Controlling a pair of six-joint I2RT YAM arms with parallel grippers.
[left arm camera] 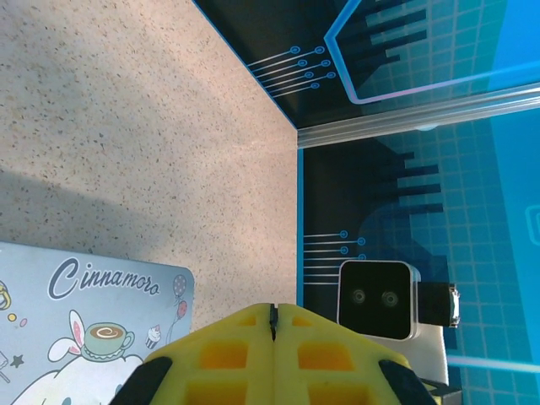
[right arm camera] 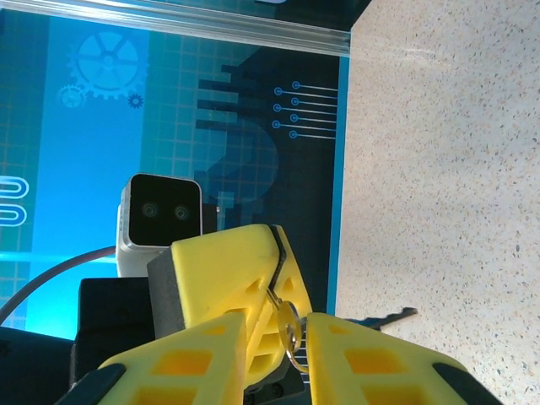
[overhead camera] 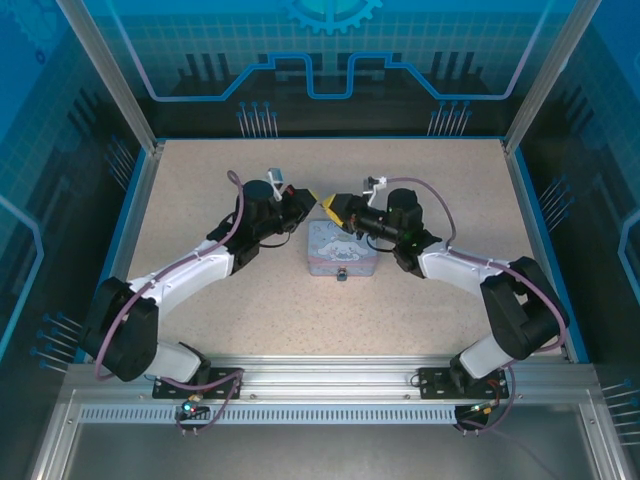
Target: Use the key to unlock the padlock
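Speckled table (overhead camera: 200, 210): left end effector (left arm camera: 272, 325) pinches 1 key (right arm camera: 390, 319), right end effector (right arm camera: 277, 342) spread.

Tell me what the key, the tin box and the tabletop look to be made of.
The key looks like dark metal: a thin, dull blade on a pale, glinting ring.
The tin box is probably printed sheet metal, with a smooth pale-blue lid and cartoon art.
The tabletop is speckled beige and matte, perhaps stone-look laminate.
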